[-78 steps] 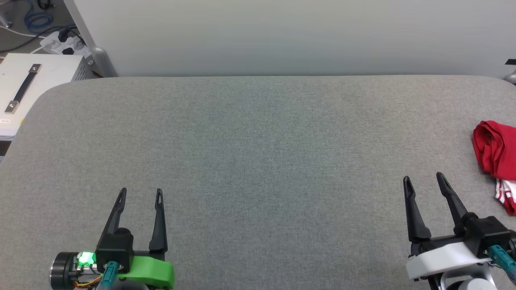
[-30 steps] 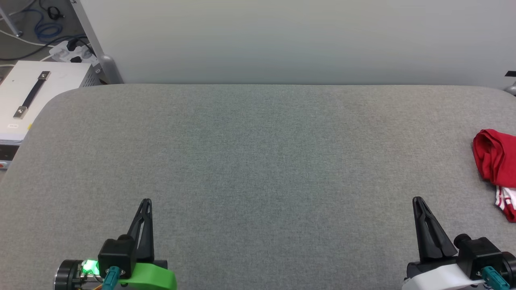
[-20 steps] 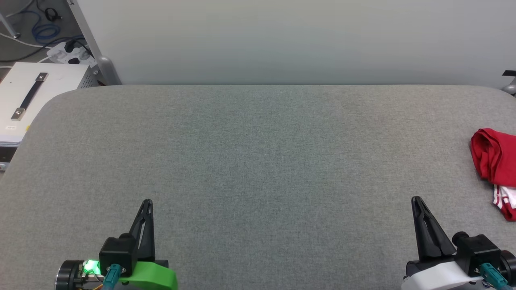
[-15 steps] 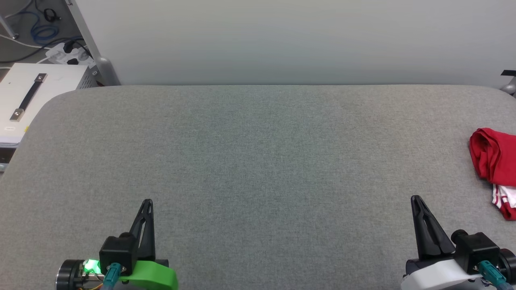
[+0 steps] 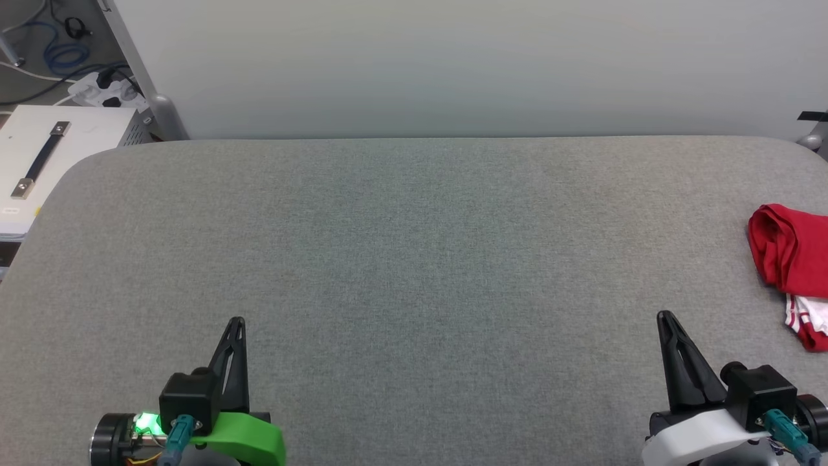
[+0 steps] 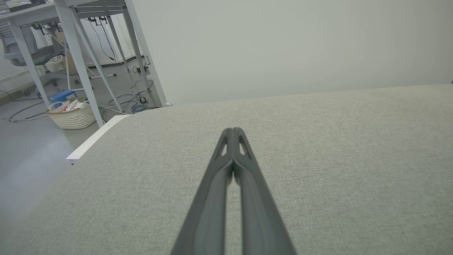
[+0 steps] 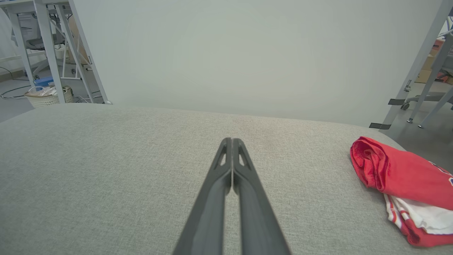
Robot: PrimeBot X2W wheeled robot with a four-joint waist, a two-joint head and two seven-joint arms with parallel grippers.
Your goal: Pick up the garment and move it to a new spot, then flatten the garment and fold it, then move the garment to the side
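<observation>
A grey fabric-covered counter (image 5: 414, 246) with rounded corners spreads across the head view, and a pale blank panel (image 5: 453, 65) stands along its far edge. From the head, both far corners of the counter can be seen at once. Each wrist view gives a lower, flatter look across the cloth toward the panel.

Off the counter's far left corner, the head view takes in a white case (image 5: 45, 155) with a black strap handle. Beyond it a white power strip (image 5: 103, 87) lies among cables on the floor. The left wrist view adds the slanted legs of a metal frame (image 6: 81, 60) and a woven basket (image 6: 72, 117) on the floor beside them.

The garment (image 5: 789, 259) lies folded at the counter's right edge, cut off by the frame in the head view. The right wrist view shows more of it (image 7: 400, 173): a rolled red fold on top, with a white sleeve and red-and-white striped trim tucked underneath on the near side.

The left gripper (image 5: 236, 321) sits low at the near left, its fingers (image 6: 226, 159) pressed together to a single point and holding nothing. The right gripper (image 5: 666, 316) sits at the near right, to the left of the garment and apart from it. Its fingers (image 7: 244, 166) are likewise closed tight and empty, above bare cloth.
</observation>
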